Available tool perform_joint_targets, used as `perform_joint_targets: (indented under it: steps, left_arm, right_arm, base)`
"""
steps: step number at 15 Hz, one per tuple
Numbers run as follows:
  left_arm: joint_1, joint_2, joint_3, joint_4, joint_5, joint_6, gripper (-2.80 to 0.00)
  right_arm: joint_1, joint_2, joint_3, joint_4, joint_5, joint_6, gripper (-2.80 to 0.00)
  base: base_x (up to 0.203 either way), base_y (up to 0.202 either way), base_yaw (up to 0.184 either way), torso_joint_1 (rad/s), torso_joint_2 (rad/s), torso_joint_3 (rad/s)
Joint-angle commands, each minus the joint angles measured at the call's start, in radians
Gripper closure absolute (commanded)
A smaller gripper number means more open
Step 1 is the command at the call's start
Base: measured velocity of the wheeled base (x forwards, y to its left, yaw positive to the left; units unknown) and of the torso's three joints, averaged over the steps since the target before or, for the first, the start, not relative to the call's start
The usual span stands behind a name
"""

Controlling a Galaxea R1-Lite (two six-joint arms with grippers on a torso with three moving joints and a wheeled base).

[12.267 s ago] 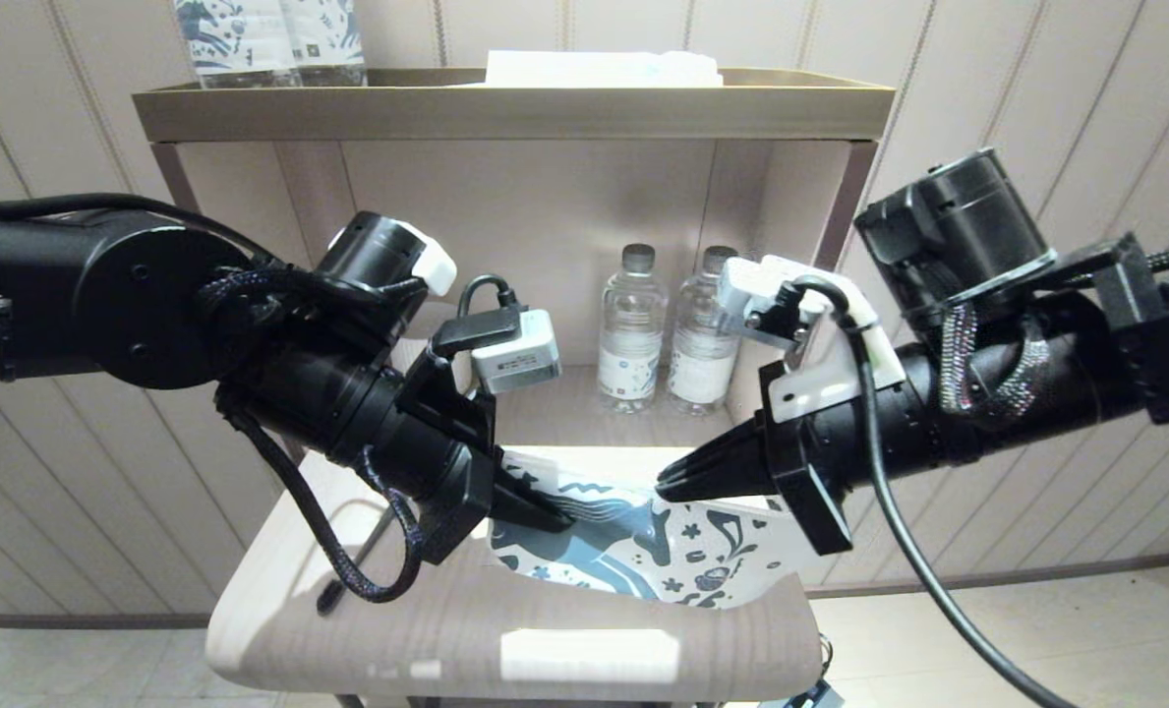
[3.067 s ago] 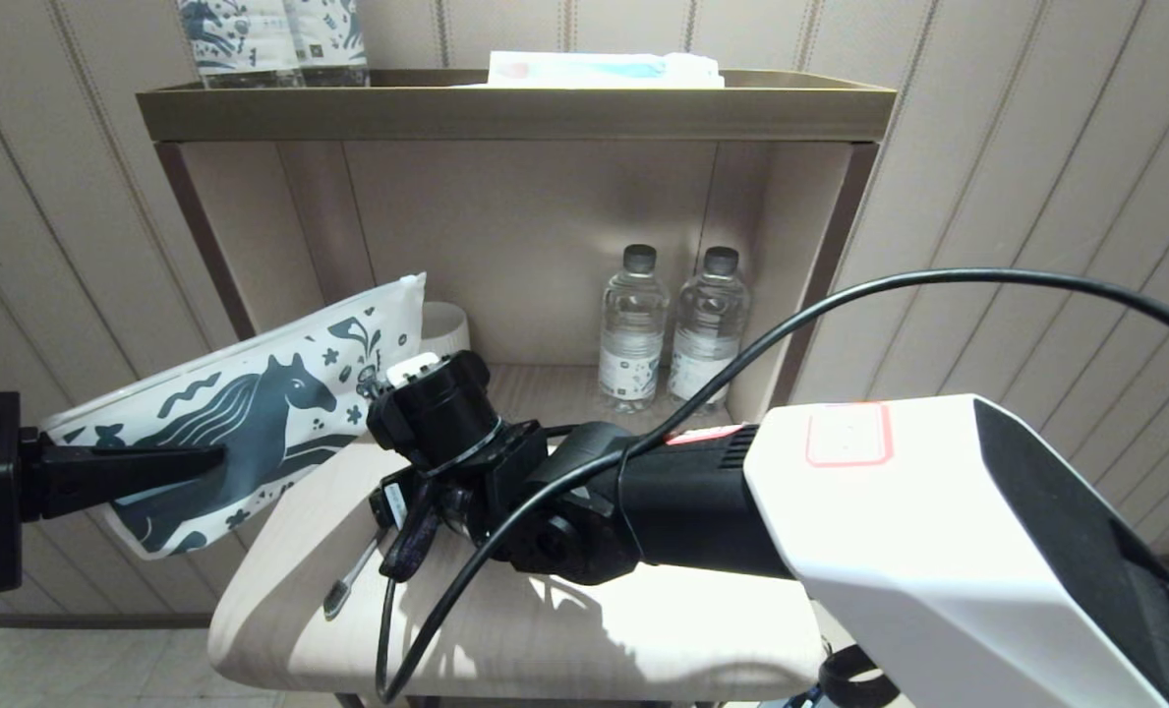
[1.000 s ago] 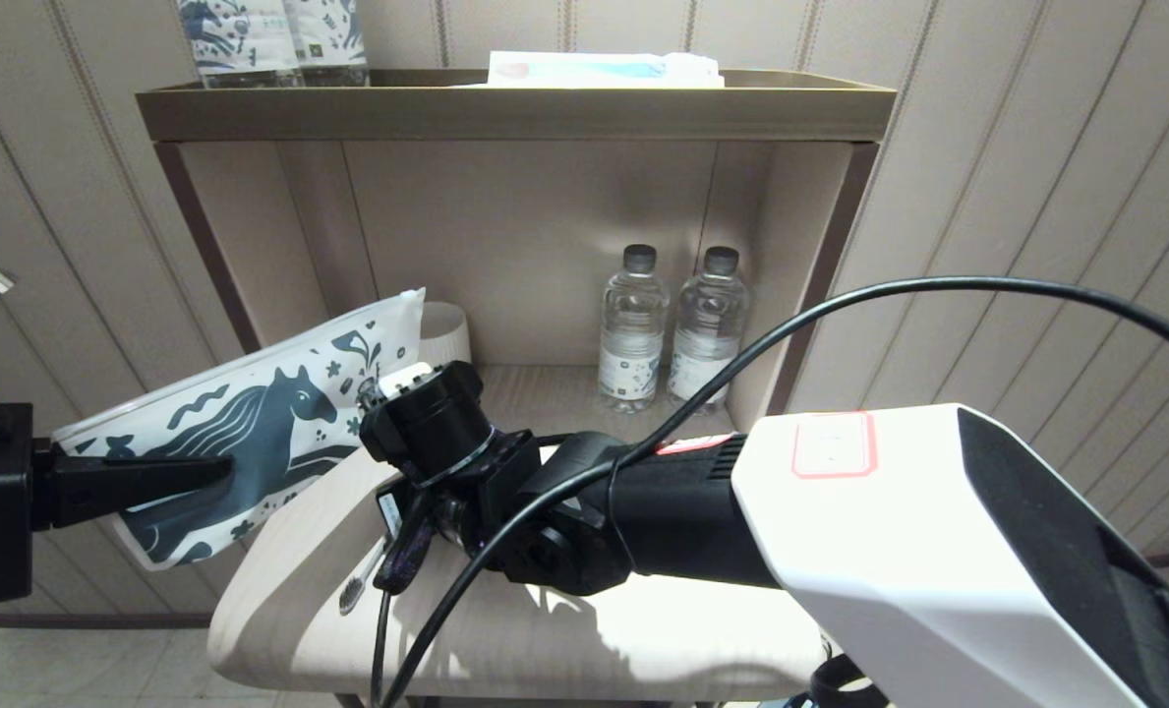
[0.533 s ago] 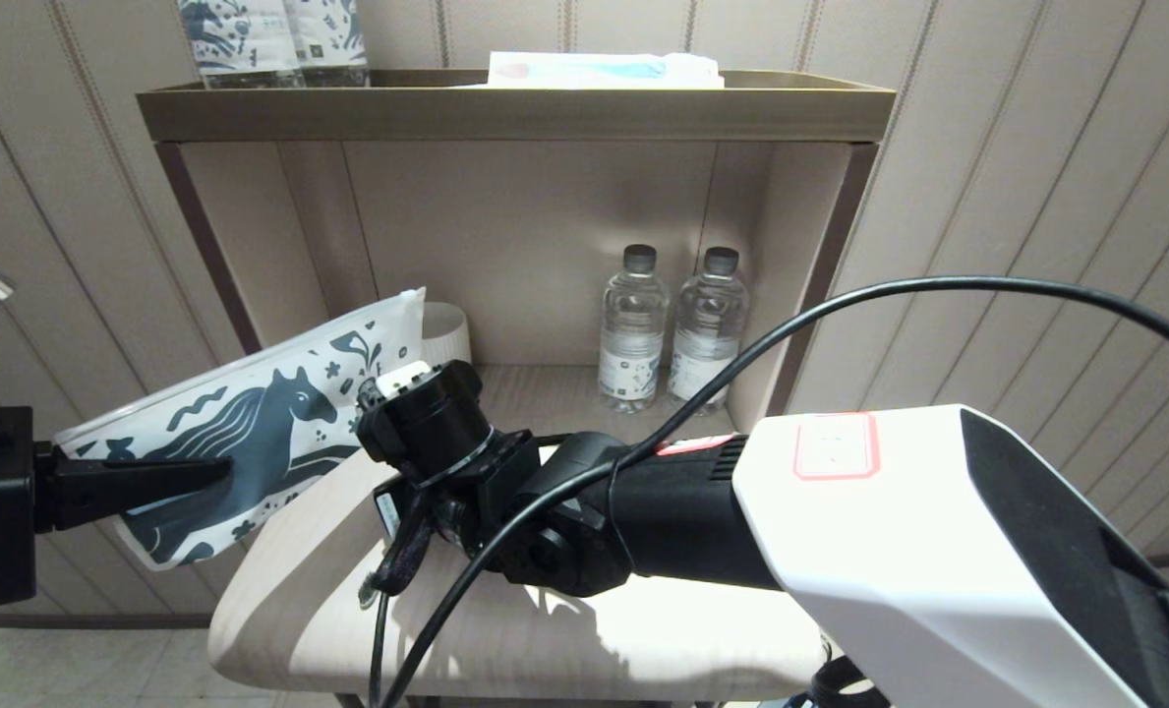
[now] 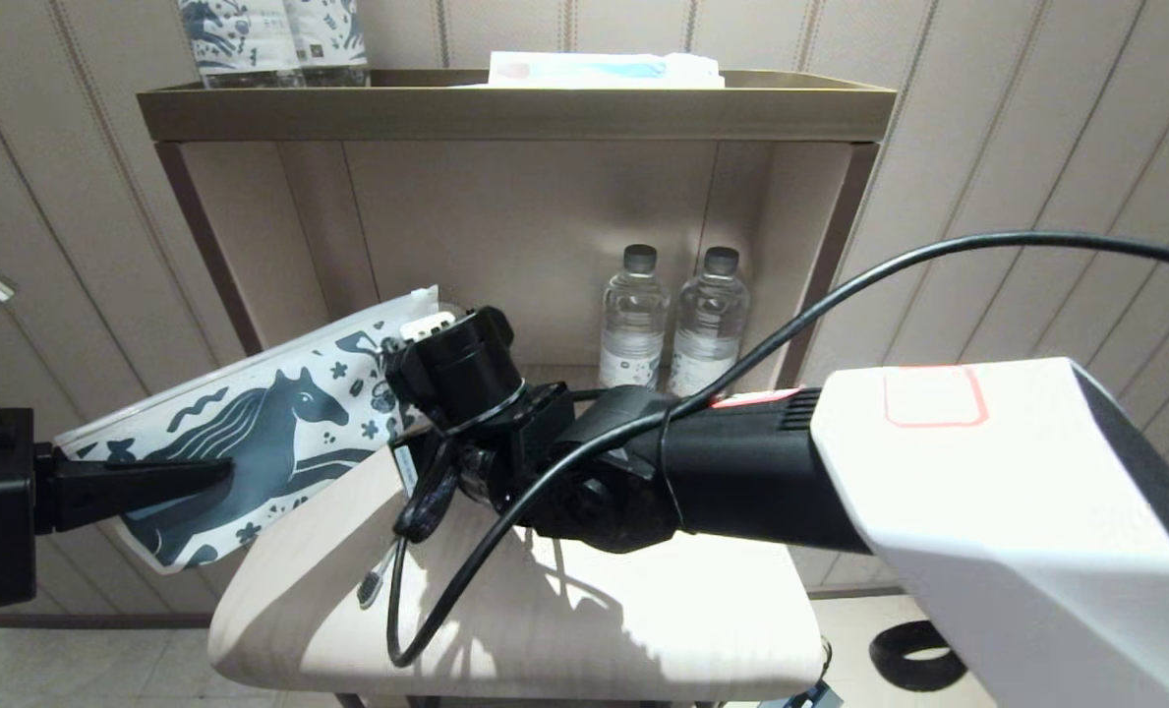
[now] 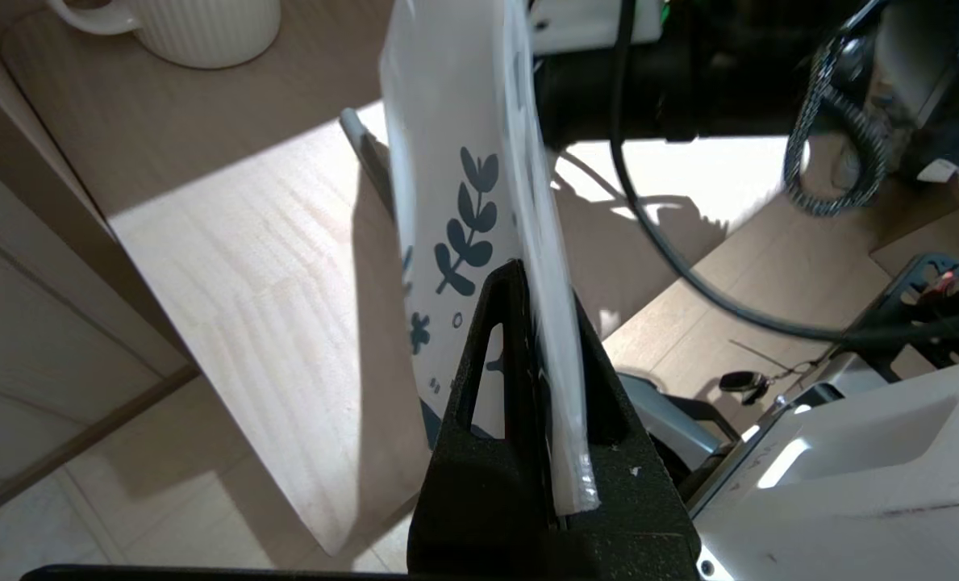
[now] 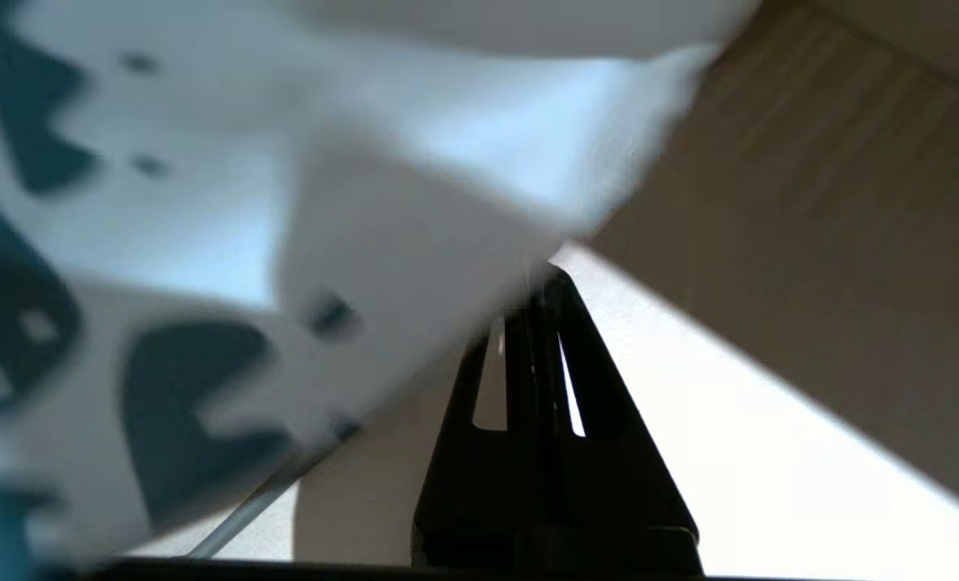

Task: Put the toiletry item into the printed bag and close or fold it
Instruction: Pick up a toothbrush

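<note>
- Since half a second ago: right gripper (image 5: 425, 497) lifted and shifted toward the shelf, carrying the toothbrush (image 5: 378, 577) up off the stool top (image 5: 584, 629).
- Right fingers clenched on the upper handle; dark bristle head hanging down, just above the pale wood.
- Left gripper (image 5: 176, 477) pinching the printed bag (image 5: 279, 433) near its lower edge, holding it in the air at the stool's left side, tilted, far end raised toward the right wrist.
- In the left wrist view, bag (image 6: 479, 177) seen edge-on between the clamped fingers (image 6: 519, 379).
- Whether the bag mouth is open: cannot tell.
- Risk: thin handle turning or slipping in the grip during reorientation, so the tip misses the mouth.
- Risk: soft bag bending away under a push, because held at one spot only.
- Risk: right wrist bumping the bag and pulling it out of the left grip.
</note>
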Motion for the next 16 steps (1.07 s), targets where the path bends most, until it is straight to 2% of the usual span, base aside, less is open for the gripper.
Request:
perform_joint_targets:
  steps: [1,4,8,10,11,13,16]
  left_arm:
    - [0.000,-0.001,0.000,0.002,-0.004,0.001,0.00]
    - [0.000,-0.004,0.000,0.002,-0.005,0.001,0.00]
    - [0.006,-0.004,0.000,0.002,-0.012,-0.002,0.00]
    - [0.045,-0.008,0.000,0.002,-0.014,-0.002,0.00]
    - [0.071,-0.014,0.000,0.002,-0.017,-0.005,0.00]
    - [0.110,-0.024,0.000,0.000,-0.041,-0.038,0.00]
    - [0.123,-0.036,0.001,0.002,-0.044,-0.043,0.00]
  right_arm:
    - [-0.014,-0.033,0.004,0.000,-0.002,0.002,0.00]
    - [-0.014,-0.035,0.006,0.019,-0.002,-0.001,0.00]
    - [0.000,-0.033,-0.001,0.123,0.006,0.001,0.00]
    - [0.015,-0.034,-0.005,0.136,-0.001,0.000,0.00]
    - [0.017,-0.036,-0.007,0.130,-0.007,-0.001,-2.80]
    - [0.022,-0.036,-0.008,0.129,-0.006,-0.008,-2.80]
    - [0.029,-0.025,-0.008,0.132,-0.006,-0.015,-2.80]
  base:
    - [0.000,0.000,0.000,0.000,0.00,0.000]
    - [0.000,0.000,0.000,0.000,0.00,0.000]
    - [0.000,0.000,0.000,0.000,0.00,0.000]
    - [0.000,0.000,0.000,0.000,0.00,0.000]
    - [0.000,0.000,0.000,0.000,0.00,0.000]
    - [0.000,0.000,0.000,0.000,0.00,0.000]
    - [0.000,0.000,0.000,0.000,0.00,0.000]
